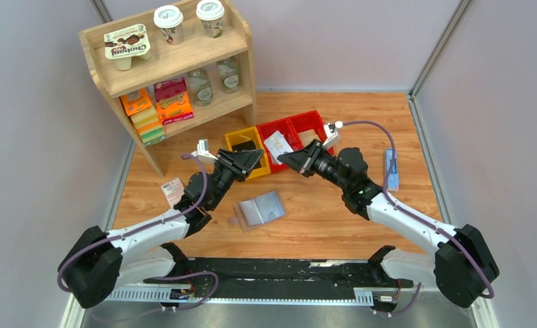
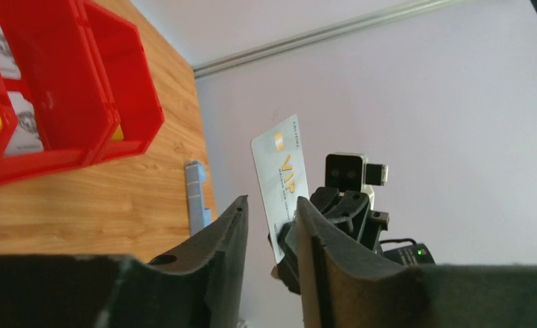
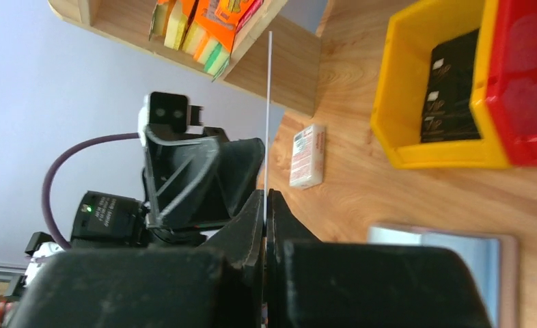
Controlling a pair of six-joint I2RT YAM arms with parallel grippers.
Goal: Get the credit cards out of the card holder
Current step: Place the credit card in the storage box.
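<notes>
White with gold lettering, the credit card (image 2: 280, 179) sticks out past the tips of your right gripper (image 3: 266, 205), whose jaws are clamped tight on its lower edge. Your left gripper (image 2: 271, 212) meets it tip to tip, its jaws a narrow gap apart and the card showing in that gap. Whether they touch it, you cannot tell. The card holder (image 1: 259, 210) lies open on the wooden table (image 1: 334, 225) between the arms, blue-grey inside up, just in front of the yellow bin (image 1: 238, 134).
</notes>
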